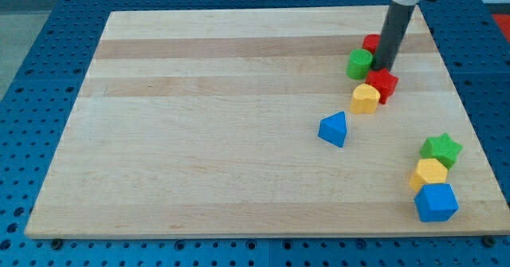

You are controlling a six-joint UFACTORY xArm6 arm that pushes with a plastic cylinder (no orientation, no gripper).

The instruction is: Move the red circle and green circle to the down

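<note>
My tip, the lower end of the dark rod that serves as my end effector, sits on the pale wooden table near its top right corner. A rod has no jaws, so it is neither wide nor narrow and it holds nothing; it can only push.

The tip stands in a tight cluster. The green circle block lies just to the view's left of the rod, apparently touching it. The red circle block peeks out behind the rod, toward the table's top edge, partly hidden, so I judge its shape from the task rather than see it fully. A second red block of uneven shape lies just below my tip, and a yellow heart-like block touches that one on the side toward the bottom edge.

Farther off, a blue triangular block rests nearer the table's middle. By the bottom right corner a green star block, a yellow block and a blue block form a close column.

I judge the task barely begun. Both circles are close to the top edge, far from the bottom edge. My tip also sits below the red circle, not above it, so I would need to get behind each circle first, and the other red and yellow blocks stand in the way downward.
</note>
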